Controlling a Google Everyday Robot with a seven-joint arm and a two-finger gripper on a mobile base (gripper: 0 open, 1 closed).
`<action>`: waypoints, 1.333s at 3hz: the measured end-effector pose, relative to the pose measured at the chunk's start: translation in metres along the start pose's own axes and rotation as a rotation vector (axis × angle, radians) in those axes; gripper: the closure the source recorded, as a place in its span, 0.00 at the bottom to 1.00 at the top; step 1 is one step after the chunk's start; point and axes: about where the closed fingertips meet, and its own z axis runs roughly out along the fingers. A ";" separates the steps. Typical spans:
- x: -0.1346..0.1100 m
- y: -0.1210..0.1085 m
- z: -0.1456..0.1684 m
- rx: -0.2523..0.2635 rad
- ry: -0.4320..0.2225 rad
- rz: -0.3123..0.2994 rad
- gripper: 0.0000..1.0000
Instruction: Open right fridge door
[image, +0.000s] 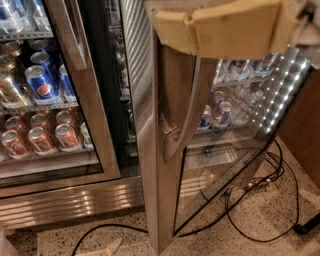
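The right fridge door (155, 165) has a wide brushed steel frame and a glass pane. It stands swung well out from the cabinet, its edge toward me. Its long angled steel bar handle (184, 117) runs down the frame's face. Through the glass I see cans and a lit LED strip. My gripper (220, 30), tan and blocky, is at the top of the view, right at the upper end of the open door and above the handle. Whether it touches the door is not visible.
The left glass door (95, 125) is closed in front of blue Pepsi cans (42, 82) and orange cans (40, 137). Black cables (255, 200) lie looped on the speckled floor behind the open door. A wooden wall (302, 130) stands at the right.
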 end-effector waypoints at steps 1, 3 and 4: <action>0.000 0.000 0.000 0.000 0.000 0.000 0.34; 0.000 0.000 0.000 0.000 0.000 0.000 0.34; 0.000 0.000 0.000 0.000 0.000 0.000 0.16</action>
